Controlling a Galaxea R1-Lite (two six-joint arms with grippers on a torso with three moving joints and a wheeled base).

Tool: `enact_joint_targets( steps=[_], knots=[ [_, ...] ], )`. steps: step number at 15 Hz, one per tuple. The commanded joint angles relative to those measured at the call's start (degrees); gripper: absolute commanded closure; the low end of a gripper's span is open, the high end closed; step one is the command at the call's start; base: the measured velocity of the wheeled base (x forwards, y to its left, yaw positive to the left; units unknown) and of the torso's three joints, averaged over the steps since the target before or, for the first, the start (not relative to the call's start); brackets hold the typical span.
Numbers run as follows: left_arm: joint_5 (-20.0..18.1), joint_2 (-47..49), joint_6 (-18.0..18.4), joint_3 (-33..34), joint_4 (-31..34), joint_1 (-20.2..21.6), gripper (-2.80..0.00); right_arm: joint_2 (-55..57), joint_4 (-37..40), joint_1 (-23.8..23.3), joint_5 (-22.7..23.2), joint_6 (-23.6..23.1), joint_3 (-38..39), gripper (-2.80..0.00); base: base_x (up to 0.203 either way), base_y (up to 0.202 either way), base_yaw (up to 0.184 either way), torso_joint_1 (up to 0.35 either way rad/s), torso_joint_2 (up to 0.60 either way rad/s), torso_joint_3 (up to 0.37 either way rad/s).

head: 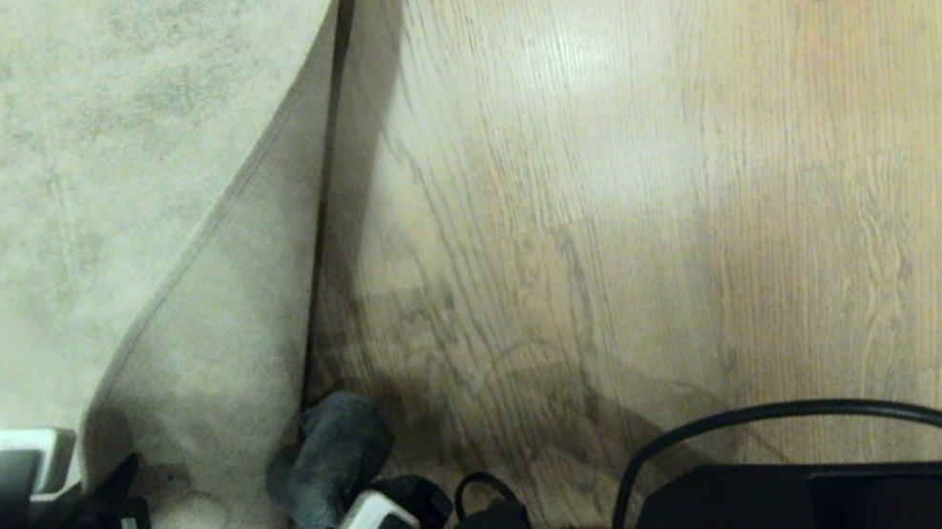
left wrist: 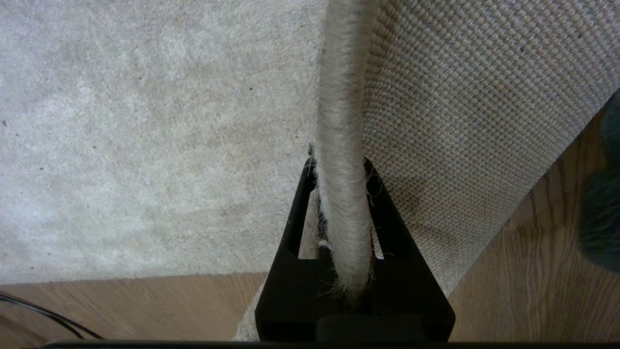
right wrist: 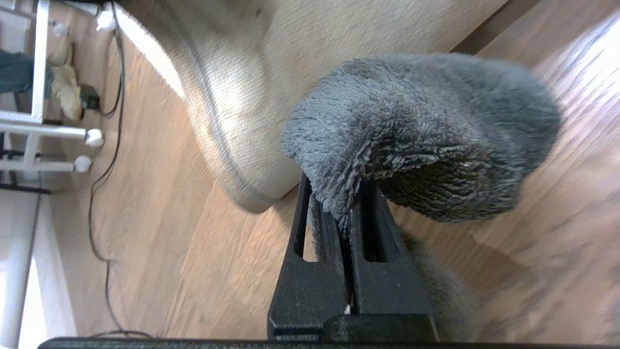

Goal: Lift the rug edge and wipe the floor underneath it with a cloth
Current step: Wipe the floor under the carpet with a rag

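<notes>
Both jaws clamped: left gripper (left wrist: pixel 341 194) on rug (head: pixel 31 187), right gripper (right wrist: pixel 345 213) on cloth (right wrist: pixel 421 131).

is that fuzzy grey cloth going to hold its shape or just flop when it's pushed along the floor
Probably floppy: the fuzzy dark grey cloth droops over the shut right gripper. Likely light, since a thin pinch carries it. Its pile may drag on the light wood-grain floor.

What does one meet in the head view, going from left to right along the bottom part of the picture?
Left hand gripping the rug → the lifted tan underside of the rug → the cloth held in the right hand → bare floor.
</notes>
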Motion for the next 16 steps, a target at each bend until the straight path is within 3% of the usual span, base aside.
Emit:
enact_joint_targets(
  steps=[1,6,16],
  knots=[
    [-0.03,0.13,0.07,0.0,-2.74,0.03,0.0,3.2,-0.5,0.11,-0.11,0.48,-0.98,0.0,0.0,0.0,0.0,0.0,0.0,0.0],
    [-0.03,0.13,0.07,0.0,-2.74,0.11,0.0,6.31,-0.41,-0.85,-0.21,2.33,-4.14,0.0,0.0,0.0,0.0,0.0,0.0,0.0],
    [0.06,0.13,0.07,0.0,-2.74,0.03,0.0,9.45,-0.24,-7.18,-0.11,3.76,-6.93,0.0,0.0,0.0,0.0,0.0,0.0,0.0]
  ],
)
